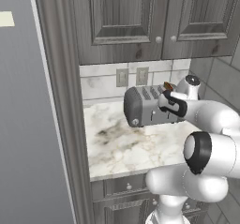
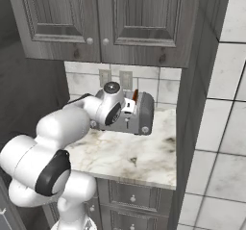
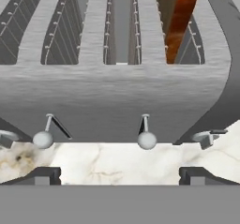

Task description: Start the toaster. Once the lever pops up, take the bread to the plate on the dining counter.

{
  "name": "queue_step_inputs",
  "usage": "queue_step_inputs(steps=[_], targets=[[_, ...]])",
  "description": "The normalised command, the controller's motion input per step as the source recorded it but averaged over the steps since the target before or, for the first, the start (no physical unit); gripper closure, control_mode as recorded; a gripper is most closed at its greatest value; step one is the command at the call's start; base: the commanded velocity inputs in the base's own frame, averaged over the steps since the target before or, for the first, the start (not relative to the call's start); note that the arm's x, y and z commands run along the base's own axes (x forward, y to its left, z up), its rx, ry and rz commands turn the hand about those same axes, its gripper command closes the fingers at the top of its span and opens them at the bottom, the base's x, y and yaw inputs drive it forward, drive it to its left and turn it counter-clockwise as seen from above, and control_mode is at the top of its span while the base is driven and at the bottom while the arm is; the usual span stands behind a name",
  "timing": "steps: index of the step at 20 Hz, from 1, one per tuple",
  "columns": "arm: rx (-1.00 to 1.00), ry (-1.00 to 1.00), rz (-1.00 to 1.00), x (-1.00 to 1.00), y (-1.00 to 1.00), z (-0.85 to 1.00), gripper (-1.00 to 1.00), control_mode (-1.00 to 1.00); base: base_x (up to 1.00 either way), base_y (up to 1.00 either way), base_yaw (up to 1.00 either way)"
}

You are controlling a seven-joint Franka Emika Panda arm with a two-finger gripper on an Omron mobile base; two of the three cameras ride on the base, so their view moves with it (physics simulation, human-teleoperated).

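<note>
So the arm is reaching forward over the marble worktop (image 1: 122, 143), elbow bent low near the front edge, forearm stretched toward the back wall, and the hand (image 3: 120, 175) pointing down at the toaster (image 1: 145, 107) from just above its long side. The hand's fingers (image 3: 42, 176) stand wide apart with nothing between them, both tips sitting at the bottom of the hand view over bare marble, just in front of the toaster.

Toaster sits on the worktop near the tiled wall under the grey cabinets (image 2: 96, 17). From the hand view you look straight along its four slots, with two small round-tipped levers (image 3: 146, 138) on the near side, each just above the fingertips' level, the left one over the left tip and the right one between the two tips. The bread (image 3: 178, 17) stands upright in the rightmost slot, sticking out the top, well beyond the fingers.
</note>
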Motion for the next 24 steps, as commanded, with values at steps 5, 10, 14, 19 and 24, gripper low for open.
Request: queue_step_inputs(steps=[5,10,14,19,24], targets=[[0.0,0.0,-0.01,0.14,0.0,-0.08,-1.0,-1.0,0.0,0.0,0.0],[0.0,0.0,0.0,0.07,0.01,-0.1,-1.0,-1.0,0.0,0.0,0.0],[0.0,0.0,0.0,0.08,0.08,-0.13,-1.0,-1.0,0.0,0.0,0.0],[0.0,0.0,0.0,0.1,0.14,-0.1,-1.0,-1.0,0.0,0.0,0.0],[0.0,0.0,0.0,0.04,0.01,-0.02,-1.0,-1.0,0.0,0.0,0.0]])
